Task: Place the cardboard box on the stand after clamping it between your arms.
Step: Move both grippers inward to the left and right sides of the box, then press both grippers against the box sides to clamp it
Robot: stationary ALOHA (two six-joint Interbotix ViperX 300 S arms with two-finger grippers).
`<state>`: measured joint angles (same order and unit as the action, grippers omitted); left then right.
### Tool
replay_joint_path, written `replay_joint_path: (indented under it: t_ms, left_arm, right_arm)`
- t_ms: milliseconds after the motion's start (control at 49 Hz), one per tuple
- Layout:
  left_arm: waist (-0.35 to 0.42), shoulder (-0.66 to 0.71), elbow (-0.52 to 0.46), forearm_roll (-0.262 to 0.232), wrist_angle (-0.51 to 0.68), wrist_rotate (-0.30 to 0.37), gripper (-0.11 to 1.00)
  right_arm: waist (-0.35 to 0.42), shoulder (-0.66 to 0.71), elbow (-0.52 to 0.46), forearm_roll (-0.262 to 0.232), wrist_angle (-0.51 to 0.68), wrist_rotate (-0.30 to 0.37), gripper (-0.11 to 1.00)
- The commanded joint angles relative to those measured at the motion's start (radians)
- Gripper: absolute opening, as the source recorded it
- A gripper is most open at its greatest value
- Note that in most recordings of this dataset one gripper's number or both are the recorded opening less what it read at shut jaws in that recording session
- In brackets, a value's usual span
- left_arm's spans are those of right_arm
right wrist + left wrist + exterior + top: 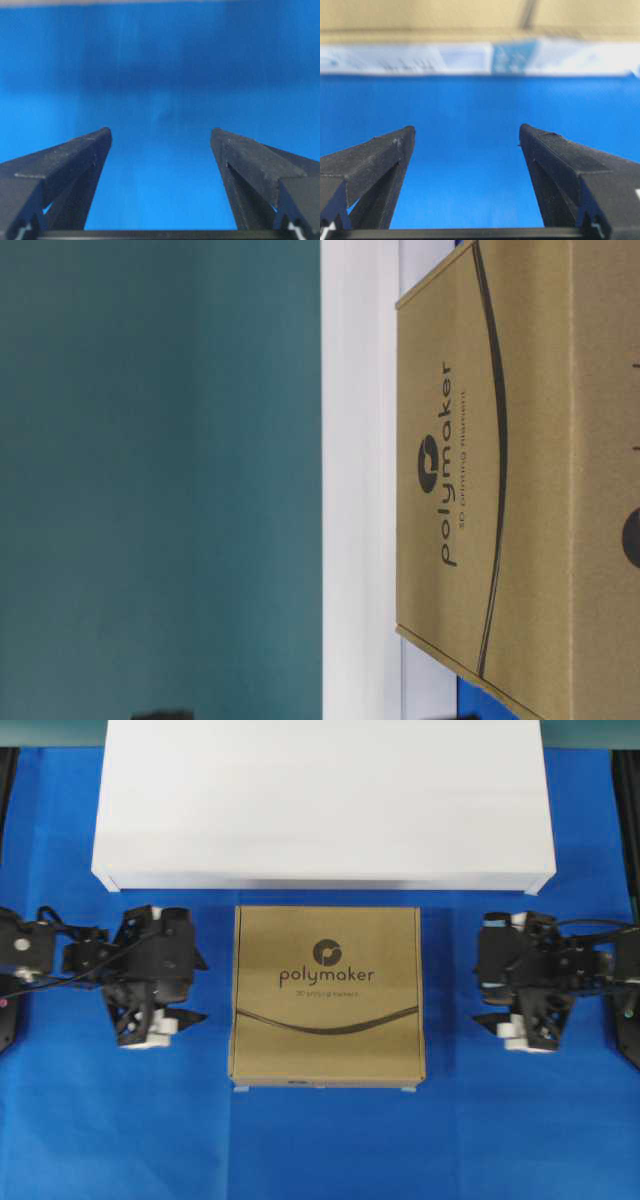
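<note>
The cardboard box (327,992) lies flat on the blue cloth in the middle, with its "polymaker" logo facing up. It sits just in front of the white stand (322,805), which is much wider and bare on top. My left gripper (203,988) is open, a short gap from the box's left side. My right gripper (478,992) is open, a wider gap from the right side. In the left wrist view the gripper (466,132) holds nothing and the box's side (470,20) fills the top. The right wrist view shows the gripper (160,132) over bare cloth.
Blue cloth (320,1150) covers the table around the box and both arms. A teal wall (150,480) stands behind the stand (360,480). Dark arm mounts sit at the far left (15,970) and far right (625,980) edges.
</note>
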<state>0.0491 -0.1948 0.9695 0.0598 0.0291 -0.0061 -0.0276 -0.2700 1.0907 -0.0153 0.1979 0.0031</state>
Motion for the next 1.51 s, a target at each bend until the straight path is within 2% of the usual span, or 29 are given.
replay_joint_path:
  t_ms: [0, 408, 958, 1101, 1223, 1489]
  left_arm:
    - [0.008, 0.037, -0.044, 0.002, -0.020, 0.002, 0.81]
    - [0.005, 0.152, -0.129, 0.002, -0.015, 0.006, 0.81]
    - [0.011, 0.163, -0.219, 0.002, 0.025, 0.032, 0.81]
    - [0.011, 0.137, -0.273, 0.002, 0.097, 0.025, 0.81]
    - [0.011, 0.095, -0.341, 0.002, 0.190, 0.025, 0.81]
    - [0.011, 0.006, -0.451, 0.002, 0.373, 0.026, 0.81]
  right_arm:
    - [-0.008, 0.058, -0.049, 0.000, -0.048, 0.003, 0.97]
    - [-0.009, 0.255, -0.193, 0.000, -0.137, -0.003, 0.97]
    - [-0.009, 0.256, -0.259, 0.005, -0.110, 0.000, 0.97]
    - [-0.009, 0.219, -0.290, 0.008, -0.052, 0.003, 0.97]
    - [-0.009, 0.156, -0.342, 0.026, 0.075, 0.005, 0.97]
    - [-0.011, 0.015, -0.471, 0.026, 0.324, 0.003, 0.97]
